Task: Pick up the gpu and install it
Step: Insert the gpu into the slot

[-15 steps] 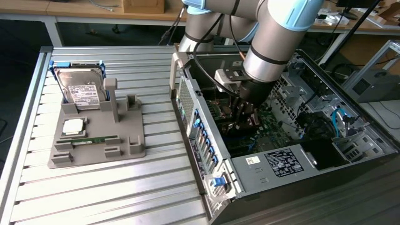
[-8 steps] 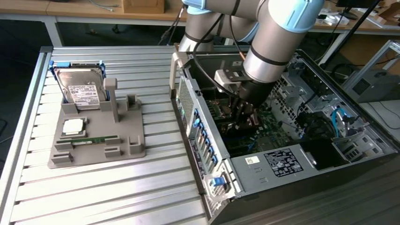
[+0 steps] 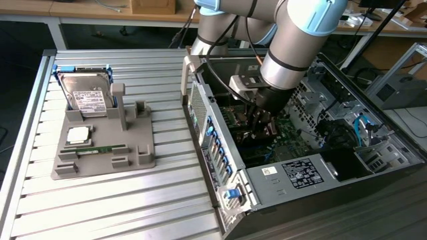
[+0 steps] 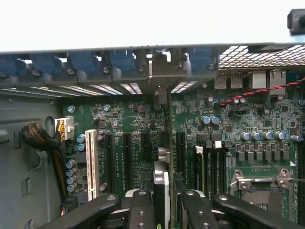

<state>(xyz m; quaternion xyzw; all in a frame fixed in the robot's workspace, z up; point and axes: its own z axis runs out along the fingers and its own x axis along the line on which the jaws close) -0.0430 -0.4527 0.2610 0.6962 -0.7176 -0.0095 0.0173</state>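
Inside the case (image 3: 220, 150), gpu (image 4: 161, 179) edge-on between jaws, lower part hidden

**What you can't really make out here**

In the exterior view the gripper (image 3: 261, 125) sits down inside the computer case (image 3: 347, 170), lower centre of the frame, and its fingertips get lost against the dark motherboard (image 3: 287, 137), so whatever's between them can't be read from there. The arm (image 3: 293, 45) runs off the top edge. The case is clipped at the bottom right.

In the wrist view the gpu (image 4: 162, 157) shows edge-on only, centre frame, so its faces are hidden; its lower end disappears between the black fingers (image 4: 143, 210), themselves cut by the bottom edge. The board's printed lettering is too small to read.
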